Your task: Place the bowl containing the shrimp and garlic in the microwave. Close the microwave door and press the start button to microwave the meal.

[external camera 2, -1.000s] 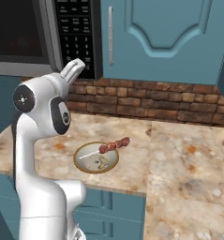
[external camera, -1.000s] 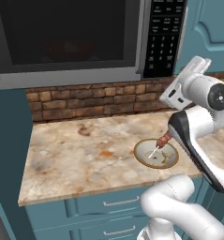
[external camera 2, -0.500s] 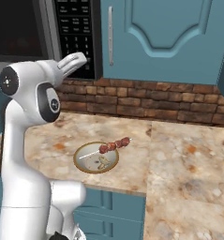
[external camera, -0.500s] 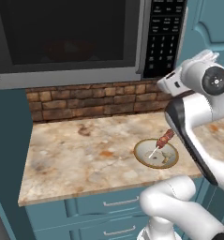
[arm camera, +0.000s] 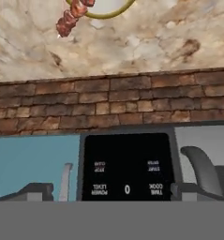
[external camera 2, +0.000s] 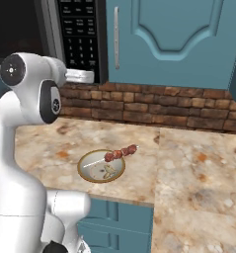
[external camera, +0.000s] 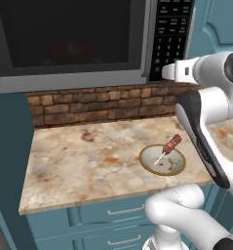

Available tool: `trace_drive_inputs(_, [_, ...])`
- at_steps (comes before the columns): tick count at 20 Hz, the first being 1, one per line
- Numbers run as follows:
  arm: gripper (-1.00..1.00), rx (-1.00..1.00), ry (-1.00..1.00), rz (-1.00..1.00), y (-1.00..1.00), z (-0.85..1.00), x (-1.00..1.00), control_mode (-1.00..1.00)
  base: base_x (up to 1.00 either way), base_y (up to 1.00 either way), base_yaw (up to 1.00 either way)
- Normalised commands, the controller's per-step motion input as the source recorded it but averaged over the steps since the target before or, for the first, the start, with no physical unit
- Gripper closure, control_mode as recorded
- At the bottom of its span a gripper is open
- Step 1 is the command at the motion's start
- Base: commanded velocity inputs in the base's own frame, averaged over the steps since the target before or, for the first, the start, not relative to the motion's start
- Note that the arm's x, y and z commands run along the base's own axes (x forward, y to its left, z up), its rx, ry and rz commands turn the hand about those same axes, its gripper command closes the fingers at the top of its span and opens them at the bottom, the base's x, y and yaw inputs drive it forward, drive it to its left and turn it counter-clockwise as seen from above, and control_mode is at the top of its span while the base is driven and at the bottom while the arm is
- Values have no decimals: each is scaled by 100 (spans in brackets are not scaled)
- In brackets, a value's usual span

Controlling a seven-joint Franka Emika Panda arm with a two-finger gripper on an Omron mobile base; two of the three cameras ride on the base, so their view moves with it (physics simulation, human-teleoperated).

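Note:
The microwave (external camera: 146, 73) hangs above the counter with its door (external camera: 20, 80) closed. Behind the dark window a dim red-orange shape shows, which seems to be the bowl (external camera: 69, 51). Shrimp and garlic are hidden. My gripper (external camera: 168, 72) reaches level toward the lower edge of the black keypad (external camera: 172, 34), just short of it. In the right base view the gripper (external camera 2: 91, 76) sits in front of the keypad's lower edge. The hand view, upside down, faces the keypad (arm camera: 127, 168) close up between the open, empty gripper (arm camera: 115, 191).
A tan plate (external camera: 148, 164) with a brown meat skewer (external camera: 171, 144) lies on the marble counter (external camera: 79, 161) below the hand. A brick backsplash (external camera: 98, 105) runs behind it. Teal cabinet doors (external camera 2: 174, 39) stand to the right of the microwave.
My hand has swung from a raised, tilted pose to level and moved left, closer to the keypad's lower edge. The jaws have stayed open.

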Motion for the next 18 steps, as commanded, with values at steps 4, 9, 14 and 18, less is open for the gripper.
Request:
trace_drive_inputs(4, [-100,81,0,0,0,-8,-16,-100,0,0,0])
trace_drive_inputs(9, [-100,73,-2,0,2,-4,-5,-100,0,0,0])
trace_drive_inputs(14, [-100,53,-5,3,19,0,-8,-100,0,0,0])
trace_drive_inputs(18, [100,25,0,3,47,0,0,-100,0,0,0])
